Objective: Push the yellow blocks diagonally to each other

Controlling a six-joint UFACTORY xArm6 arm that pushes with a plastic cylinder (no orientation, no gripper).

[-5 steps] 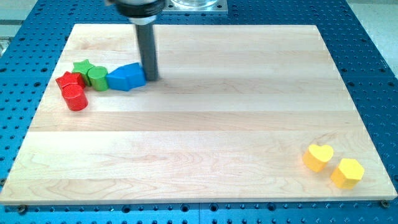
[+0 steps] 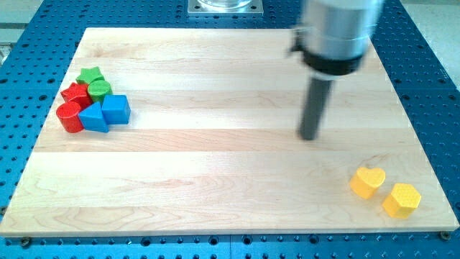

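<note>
A yellow heart block and a yellow hexagon block lie close together at the view's bottom right, the hexagon below and right of the heart. My tip is moving low over the wooden board, up and left of the heart, well apart from it.
At the view's left sits a tight cluster: a green star, a green cylinder, a red block, a red cylinder, a blue triangle and a blue cube.
My tip has moved from beside the blue blocks at the left to the board's right half. The left cluster now sits packed tighter, blue blocks shifted left and down.
</note>
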